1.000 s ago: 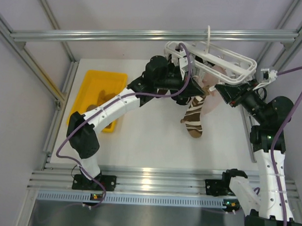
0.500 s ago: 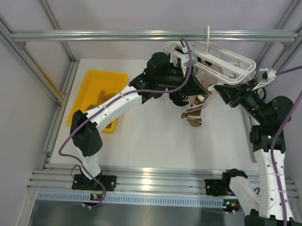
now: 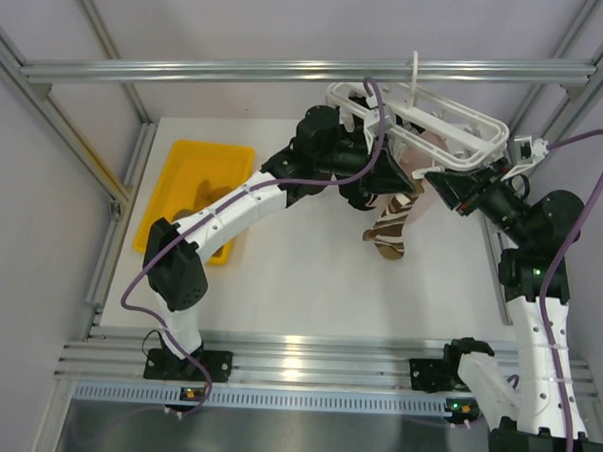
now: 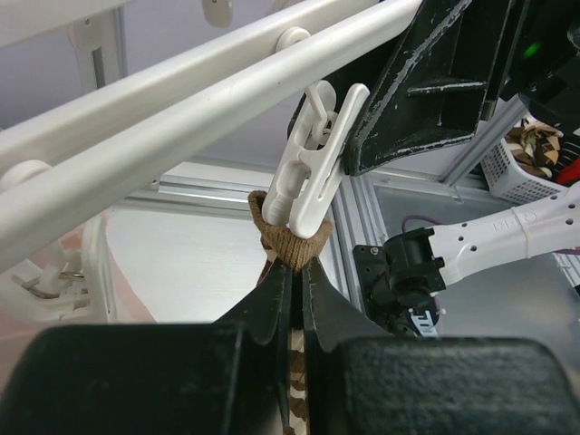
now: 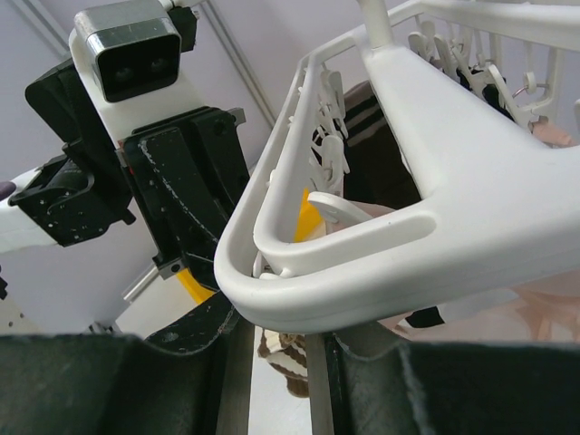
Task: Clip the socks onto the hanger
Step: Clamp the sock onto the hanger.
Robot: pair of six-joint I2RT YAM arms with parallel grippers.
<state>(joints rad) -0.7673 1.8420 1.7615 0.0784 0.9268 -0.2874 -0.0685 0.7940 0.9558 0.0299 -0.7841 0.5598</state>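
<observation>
The white hanger [image 3: 442,109] hangs by its hook from the bar; its rails cross the left wrist view [image 4: 181,100]. My left gripper [image 3: 381,189] is shut on the cuff of the brown cream-striped sock [image 3: 389,230] and holds that cuff [image 4: 294,240] up inside a white clip [image 4: 308,172]. The sock's foot hangs above the table. My right gripper [image 3: 445,184] is at the hanger's near corner [image 5: 435,181]. One of its black fingers [image 4: 426,82] touches the clip's handle. Its fingertips are hidden behind the frame. A pale pink sock [image 3: 428,149] hangs under the hanger.
A yellow tray [image 3: 199,161] at the left holds more socks. The long aluminium bar [image 3: 238,71] spans the back. Metal frame posts stand at both sides. A white mesh basket [image 4: 526,168] sits beyond the right edge.
My left gripper has barely moved, still holding the striped sock's cuff at the clip. The hanger has barely moved. The right arm has barely moved.
</observation>
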